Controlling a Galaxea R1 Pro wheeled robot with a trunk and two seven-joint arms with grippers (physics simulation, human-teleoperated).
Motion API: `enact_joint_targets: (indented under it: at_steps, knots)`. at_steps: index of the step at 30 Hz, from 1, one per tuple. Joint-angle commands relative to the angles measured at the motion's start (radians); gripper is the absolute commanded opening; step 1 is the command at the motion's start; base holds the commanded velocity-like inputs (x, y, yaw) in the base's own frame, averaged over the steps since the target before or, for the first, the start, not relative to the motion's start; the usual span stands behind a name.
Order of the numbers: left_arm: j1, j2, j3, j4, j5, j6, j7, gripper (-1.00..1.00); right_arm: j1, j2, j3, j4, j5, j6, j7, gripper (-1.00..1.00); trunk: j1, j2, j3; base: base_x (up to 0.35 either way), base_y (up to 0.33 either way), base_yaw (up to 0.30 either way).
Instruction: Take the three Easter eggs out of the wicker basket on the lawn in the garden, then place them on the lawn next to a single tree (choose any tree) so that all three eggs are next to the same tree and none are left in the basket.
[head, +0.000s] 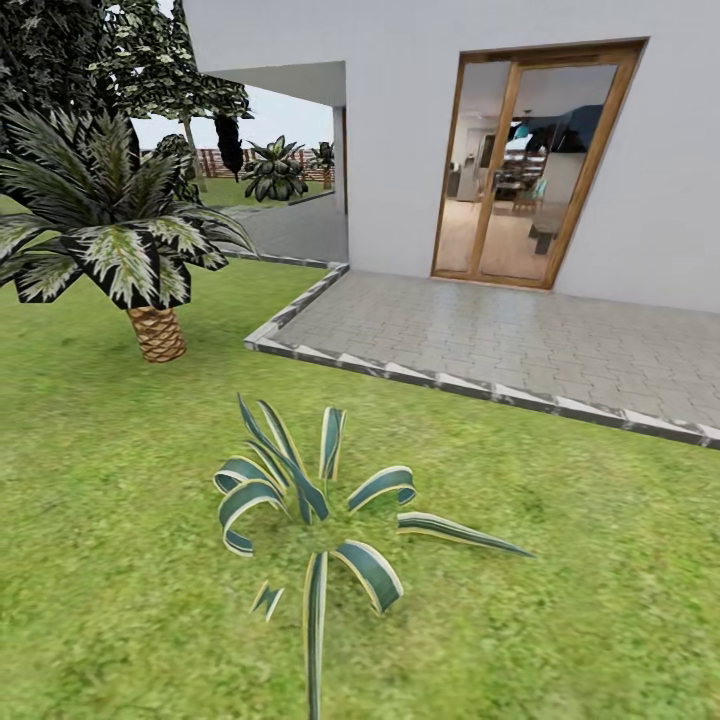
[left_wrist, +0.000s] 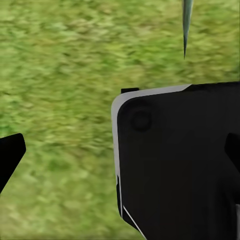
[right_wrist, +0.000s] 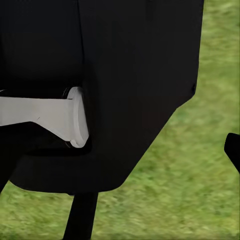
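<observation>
A low striped-leaf plant with curling green-and-cream blades (head: 318, 520) sits on the wide green lawn (head: 110, 450) in the head view's foreground. Behind it and to the left stands a short palm with a scaly brown trunk (head: 157, 332). To the right, behind the plant, a grey paved patio with a raised stone kerb (head: 520, 340) lies before the white house wall (head: 400, 130) and its wood-framed glass door (head: 535, 165). Far behind the palm runs a brown slatted fence (head: 215, 160). Grass lies beyond both sets of jaws in the wrist views.

Bright green lawn (head: 120, 470) (grey paving (head: 520, 340))
</observation>
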Motion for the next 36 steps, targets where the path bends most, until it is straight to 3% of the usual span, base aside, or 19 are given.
enact_joint_targets:
  at_steps: [1,36]
  knots:
    - [-0.001,0.0,-0.004,0.001,-0.001,-0.004,0.001,1.0,0.0,0.0,-0.006,-0.001,0.0,-0.002,0.001,1.0,0.001,-0.002,-0.002,-0.001,0.061,0.0]
    - [-0.001,0.0,-0.004,0.001,0.001,-0.004,0.001,1.0,0.001,0.0,-0.016,-0.004,-0.007,-0.002,0.001,1.0,0.001,-0.002,-0.002,0.0,0.011,0.0]
